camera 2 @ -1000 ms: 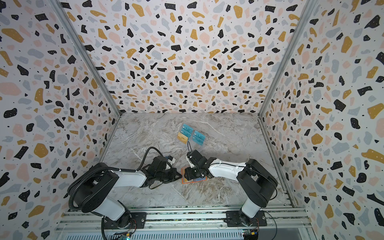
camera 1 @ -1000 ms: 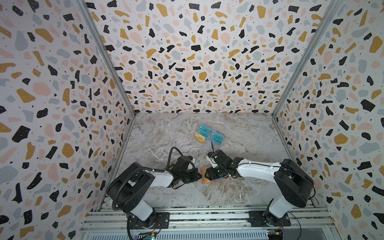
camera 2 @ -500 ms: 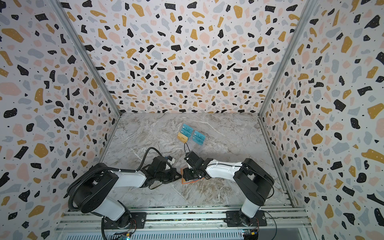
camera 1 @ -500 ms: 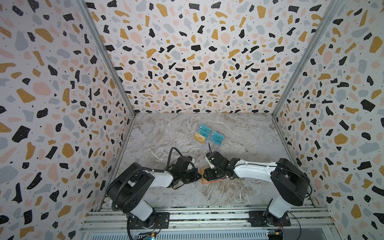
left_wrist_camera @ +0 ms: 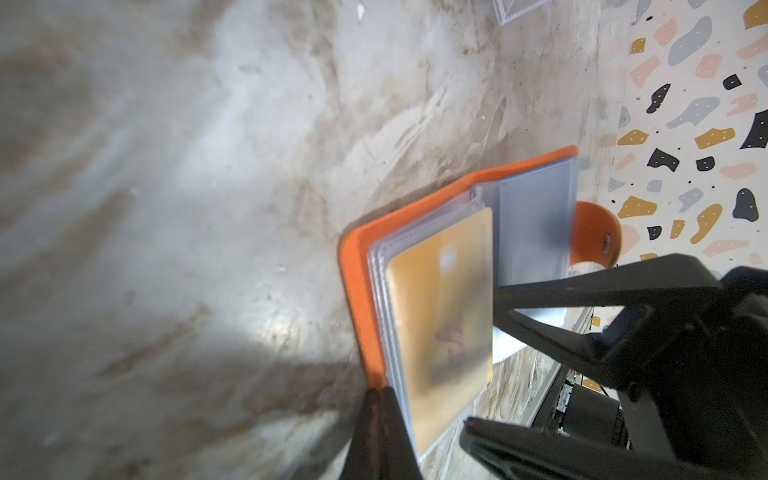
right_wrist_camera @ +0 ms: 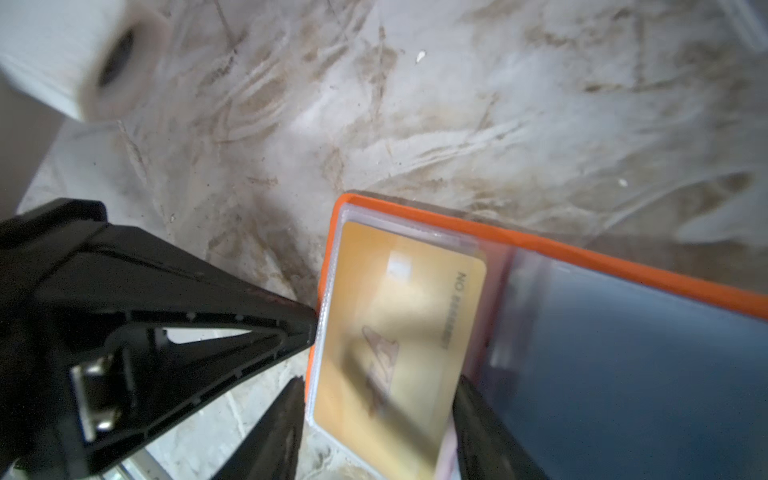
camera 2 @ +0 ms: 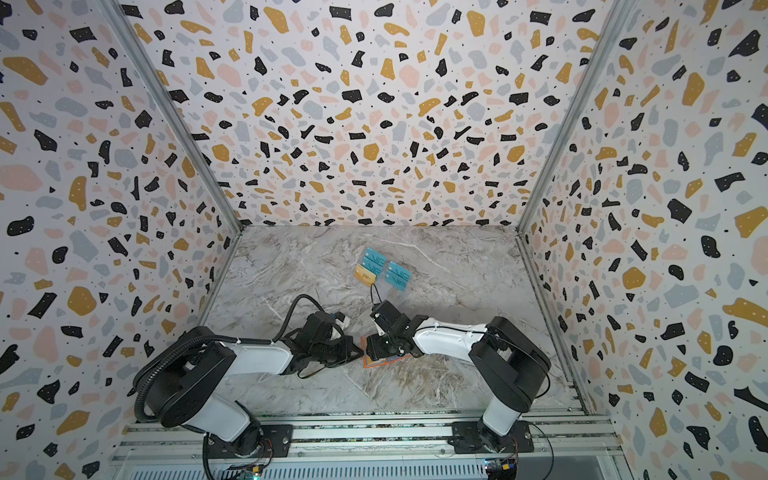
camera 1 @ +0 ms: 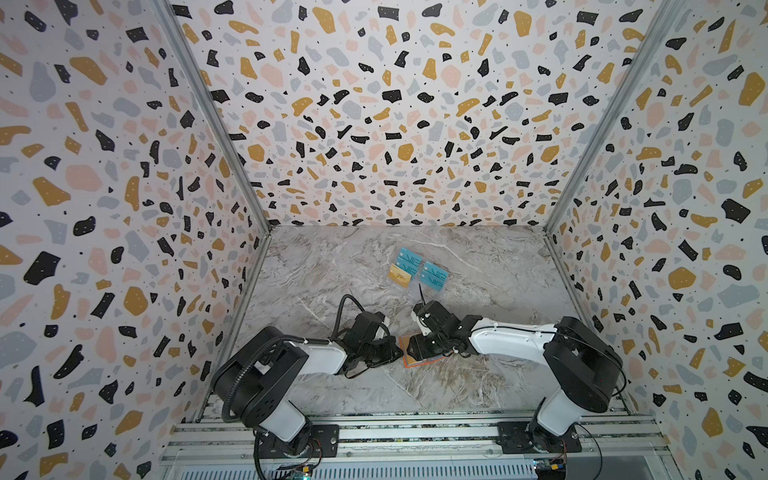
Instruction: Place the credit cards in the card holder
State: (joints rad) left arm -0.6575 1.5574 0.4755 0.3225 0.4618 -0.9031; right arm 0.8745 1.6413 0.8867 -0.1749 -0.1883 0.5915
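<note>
One gold card (right_wrist_camera: 395, 316) already sits in a clear sleeve of the open holder (left_wrist_camera: 353, 291), which lies on the counter (camera 1: 353, 266) between the arms. A spare gold card (camera 1: 401, 275) waits at the back beside the teal cards (camera 1: 434, 275); any others are out of sight, so the job looks partly done. The left pincer (left_wrist_camera: 380, 432) is clenched on the cover's edge. The right pincer (right_wrist_camera: 379, 378) stands released, jaws astride the sleeved card, gripping nothing
</note>
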